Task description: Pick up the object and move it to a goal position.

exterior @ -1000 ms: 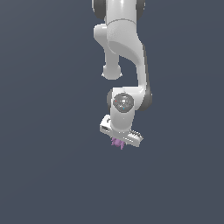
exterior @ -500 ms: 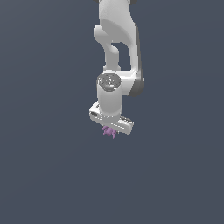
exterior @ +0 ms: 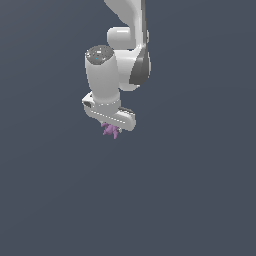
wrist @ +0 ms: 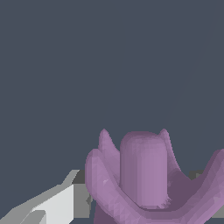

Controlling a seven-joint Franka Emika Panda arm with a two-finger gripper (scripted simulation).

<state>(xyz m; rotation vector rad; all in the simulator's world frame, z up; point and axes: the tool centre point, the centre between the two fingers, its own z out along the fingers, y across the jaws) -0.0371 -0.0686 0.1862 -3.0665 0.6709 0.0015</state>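
In the exterior view, the white, glossy, jointed robot arm (exterior: pixel 117 65) hangs from the upper edge, and its white tool (exterior: pixel 111 125) sits at its lower end, pinching the small purple-mauve lumpy object with short protruding nubs (exterior: pixel 110 131), which pokes out at the tool's six o'clock, clear of any surface. The step in hand looks like the carry to the goal, so the sound way is probably to hold the pinch firm, travel smoothly without jerks or wrist twists, and release only once the object is at the goal. Because the object is lumpy, contact may rest on just a few nubs, so I judge a slip possible under quick moves. In the wrist view, one pale grey-white finger (wrist: pixel 57 203) shows at about seven o'clock of the object (wrist: pixel 144 175); the other finger shows in part at the lower right, past the purple mass. No goal marker, desk or floor edge shows in either view, and the object's lower part is cut off by the wrist frame.
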